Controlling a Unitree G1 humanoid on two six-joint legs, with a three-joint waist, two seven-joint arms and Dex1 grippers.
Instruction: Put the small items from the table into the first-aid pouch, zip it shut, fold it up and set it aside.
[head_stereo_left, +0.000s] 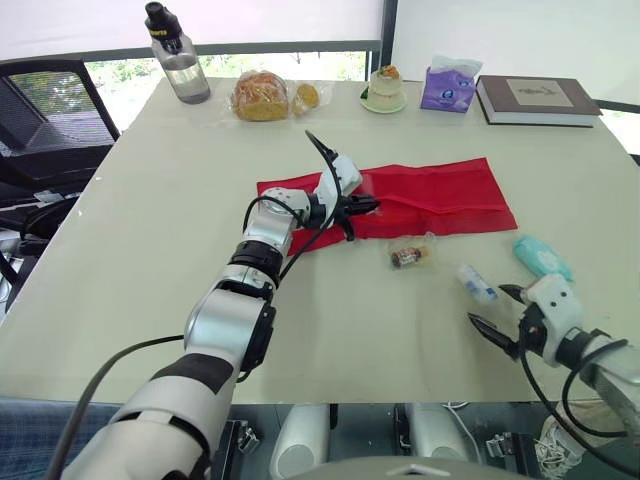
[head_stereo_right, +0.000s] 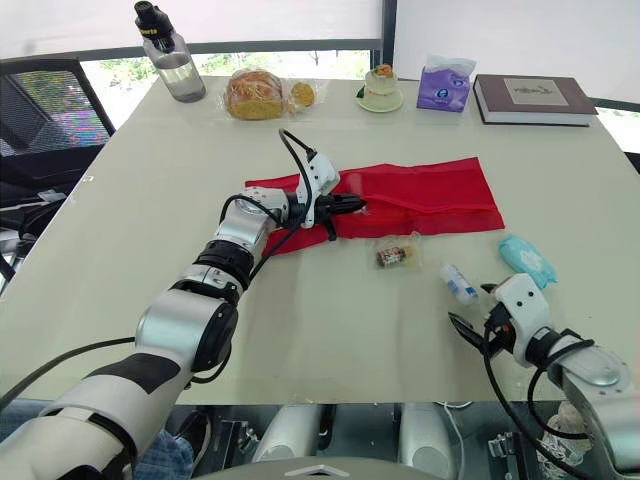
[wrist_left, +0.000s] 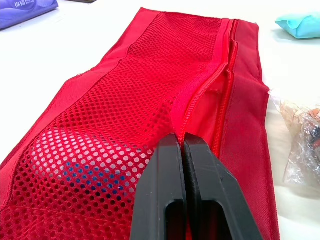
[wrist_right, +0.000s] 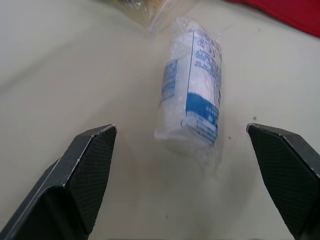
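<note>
Our right gripper (head_stereo_right: 470, 308) has its fingers spread wide, with the white bandage roll (head_stereo_right: 458, 284) lying just ahead of its tips. The teal pack (head_stereo_right: 526, 260) is a bit further out to its right. Our left gripper (head_stereo_right: 345, 207) is pinched onto the red pouch (head_stereo_right: 430, 195), with the little bagged item (head_stereo_right: 395, 254) near its right side.

Daylight is flooding in through the window (head_stereo_left: 120, 75) behind the table (head_stereo_left: 150, 250), leaving its pale top evenly bright and casting only faint, soft shadows. The blinds (head_stereo_left: 270, 20) are glaring white. Up close, the bandage roll (wrist_right: 192, 90) is blurring softly while the pouch (wrist_left: 125, 100) mesh is showing crisp.
</note>
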